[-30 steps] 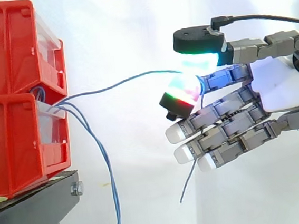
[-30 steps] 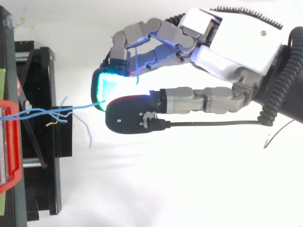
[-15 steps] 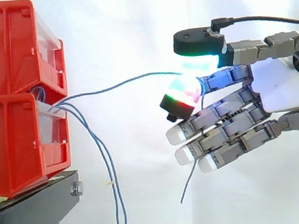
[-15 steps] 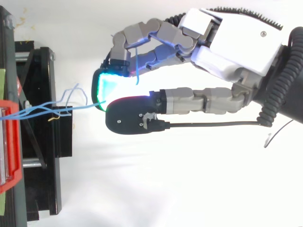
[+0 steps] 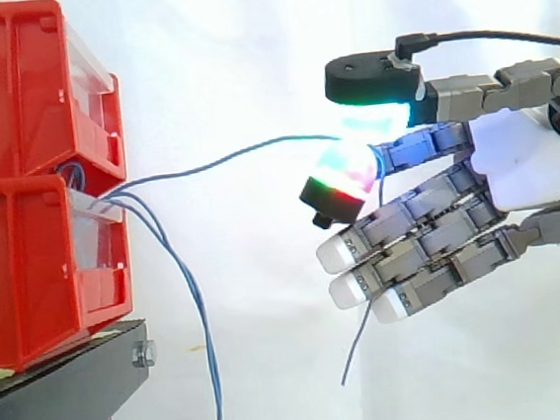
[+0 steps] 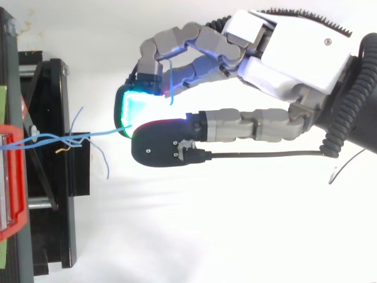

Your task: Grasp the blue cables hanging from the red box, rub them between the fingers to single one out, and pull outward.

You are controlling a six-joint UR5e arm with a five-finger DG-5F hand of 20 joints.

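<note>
Thin blue cables come out of the gap between two stacked red boxes point(image 5: 30, 184) at the left. One blue cable point(image 5: 225, 158) runs in a shallow arc rightward into my hand point(image 5: 514, 163), pinched between the thumb's glowing pad point(image 5: 368, 92) and a fingertip point(image 5: 342, 179) glowing green and red. Its free end point(image 5: 358, 346) hangs below the other fingers. Two more blue cables point(image 5: 203, 317) droop straight down beside the boxes. From above, the pinched cable point(image 6: 103, 133) meets the hand point(image 6: 283, 53) at the green glow.
The red boxes rest on a black stand point(image 5: 70, 394), its frame point(image 6: 56, 165) at the left in the top view. A white curtain lies behind everything. Open space separates the boxes from my hand.
My hand stays in place with the cable pinched. The loose hanging cables have swung, shifting sideways between frames.
</note>
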